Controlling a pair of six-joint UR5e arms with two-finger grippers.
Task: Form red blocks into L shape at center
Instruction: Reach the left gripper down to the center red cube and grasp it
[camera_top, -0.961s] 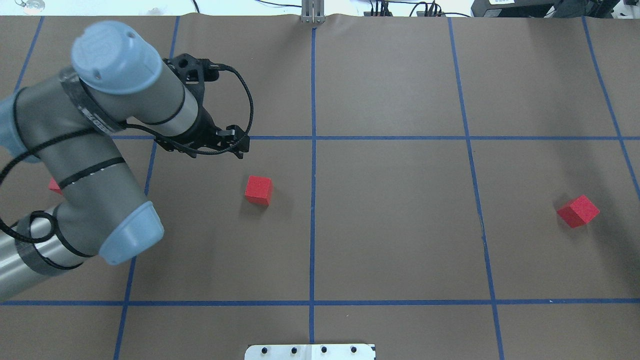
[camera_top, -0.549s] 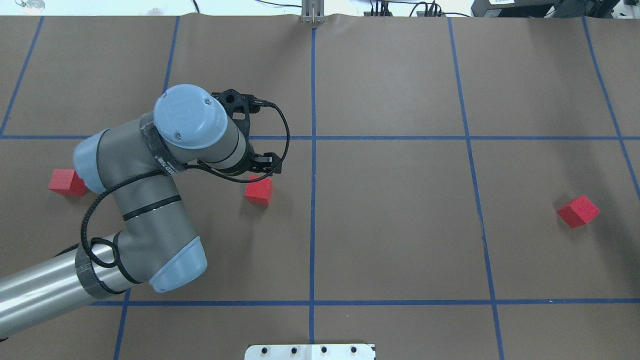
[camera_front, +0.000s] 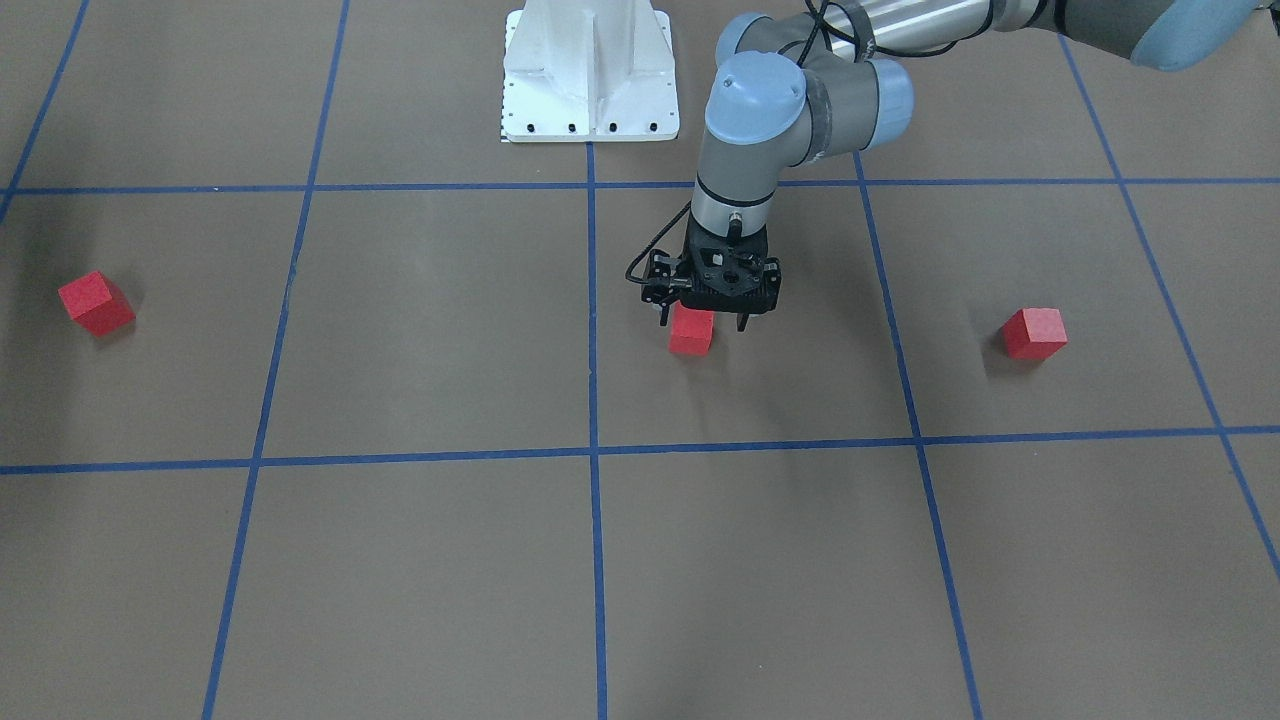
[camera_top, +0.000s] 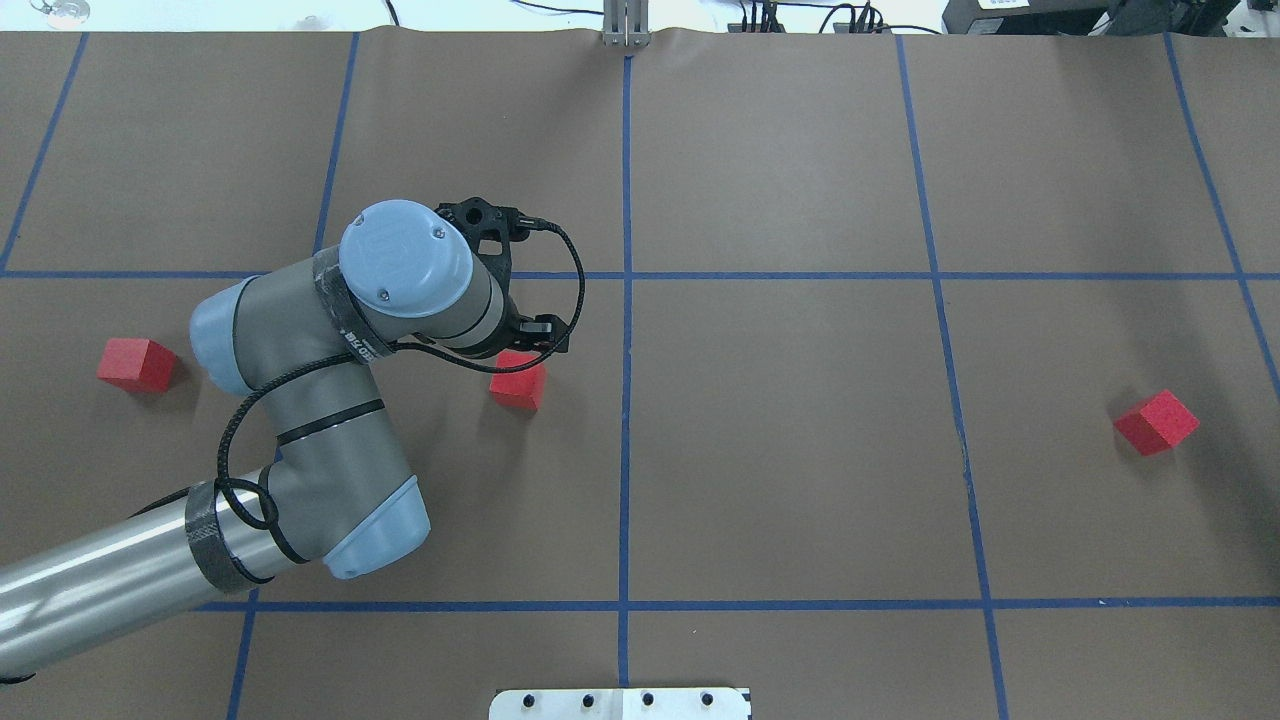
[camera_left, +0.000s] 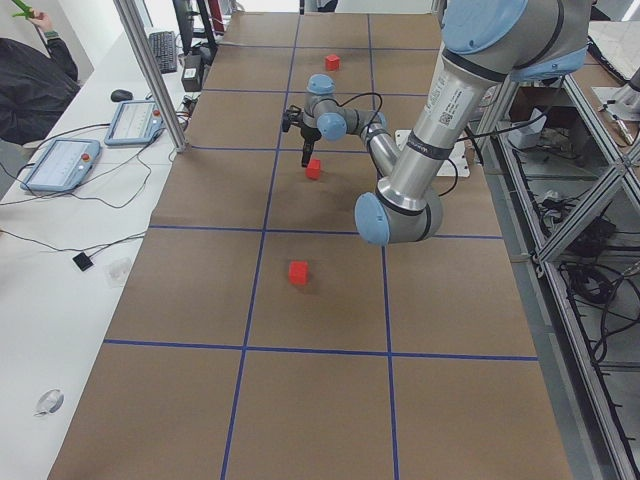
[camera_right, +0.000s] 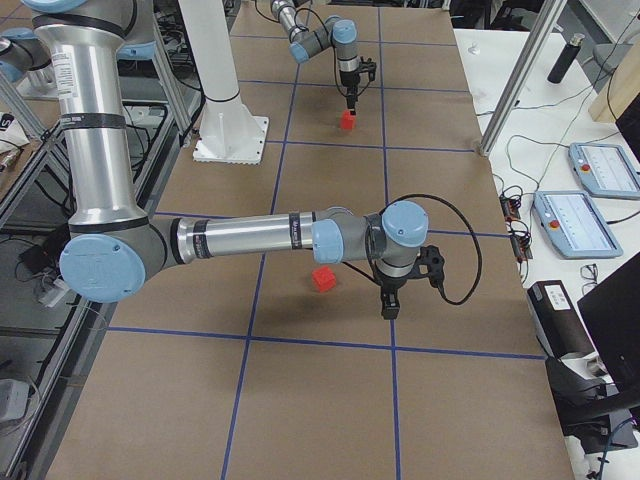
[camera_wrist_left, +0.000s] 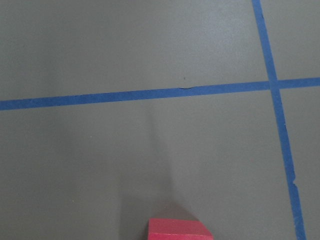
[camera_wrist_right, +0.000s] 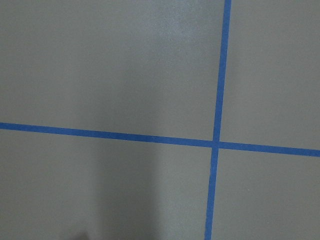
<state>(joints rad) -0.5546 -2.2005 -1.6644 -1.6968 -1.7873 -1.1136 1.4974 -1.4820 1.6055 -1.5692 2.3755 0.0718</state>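
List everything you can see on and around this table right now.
Small matte cubes: three, red; left cube, middle cube and right cube, spaced far apart in a row.
Gridded paper surface: one, brown with blue tape lines, spanning the workspace.
Metal base plate: one, white, robot's side.
Control pendants: two, grey, side table.
Person's sleeve: one, dark, beside side table.
Left gripper: one, black, open over middle cube.
Right gripper: one, black, beside right cube; opening unclear.

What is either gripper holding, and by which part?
Nothing. The left gripper is open above a block lying free; the right gripper is empty.
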